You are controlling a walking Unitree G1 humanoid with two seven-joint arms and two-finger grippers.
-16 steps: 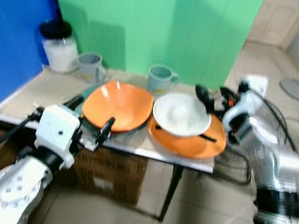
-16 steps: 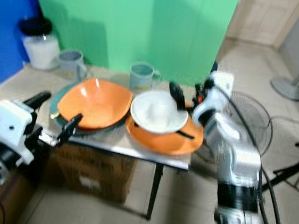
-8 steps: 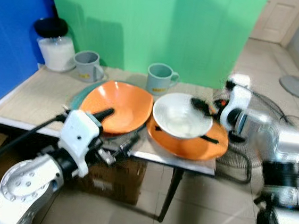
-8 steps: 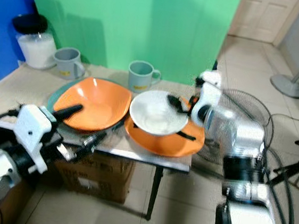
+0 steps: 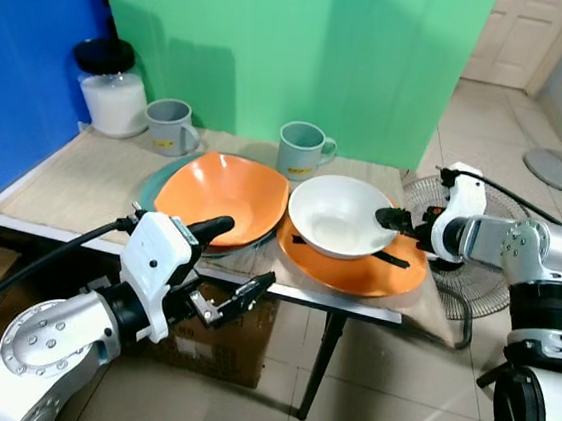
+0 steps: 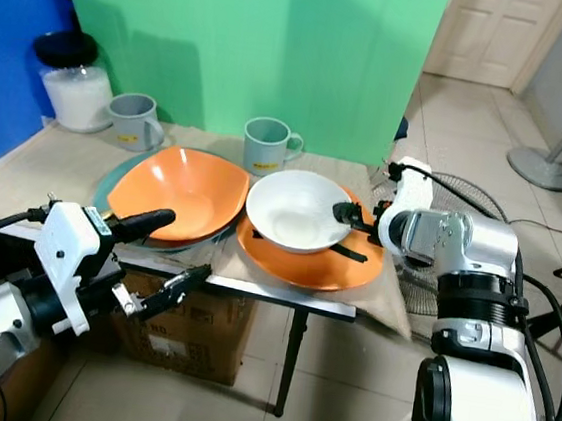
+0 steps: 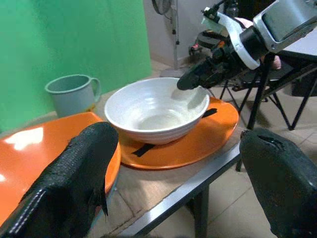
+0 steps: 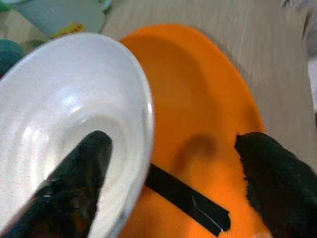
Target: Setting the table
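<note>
A white bowl [image 5: 336, 216] sits on an orange plate [image 5: 355, 271] with a black tape strip, at the table's right front corner. My right gripper [image 8: 171, 144] is open and straddles the bowl's right rim. One finger [image 8: 74, 188] is inside the bowl and the other hangs over the plate. To the left, an orange bowl [image 5: 222, 194] rests on a teal plate [image 5: 151, 189]. My left gripper [image 5: 236, 258] is open and empty, higher than the table's front edge, in front of the orange bowl.
Two grey-green mugs [image 5: 303, 147] [image 5: 169, 123] and a black-lidded jar [image 5: 113, 87] stand along the back of the table. A blue panel [image 5: 25, 63] lies to the left. A cardboard box [image 5: 218, 327] sits under the table. A floor fan [image 6: 469, 190] stands just right of it.
My right gripper has come down from above the white bowl's back edge to its right rim. My left gripper has moved right, staying in front of the orange bowl.
</note>
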